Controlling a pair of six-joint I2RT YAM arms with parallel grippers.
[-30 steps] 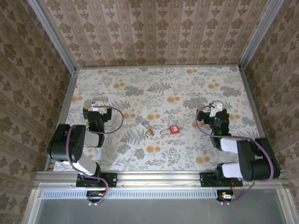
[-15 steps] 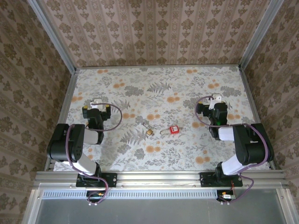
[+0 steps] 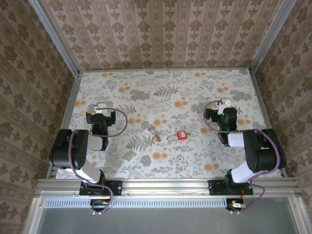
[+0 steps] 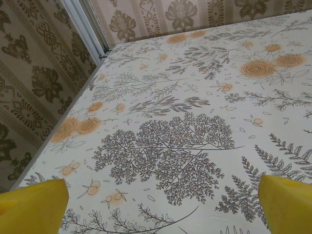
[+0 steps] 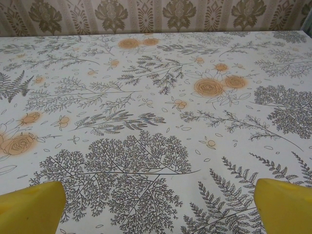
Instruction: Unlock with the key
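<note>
Floral table (image 3: 170, 87), papered walls. Padlock (image 3: 155, 138) and red-tagged key (image 3: 181, 135) lie mid-table, just apart. Left claw (image 3: 101, 107) and right claw (image 3: 224, 104) are both wide and empty, near the side edges. Risk: the flat key skids when pinched (the busy print won't help aiming).

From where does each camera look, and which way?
Top external: high behind the robot, looking down on the table, padlock and red key; left gripper and right gripper show.
Left wrist: low, facing the far left corner; open yellow fingers.
Right wrist: low, facing the far wall; open yellow fingers.
Shared by all: the flowered table.
</note>
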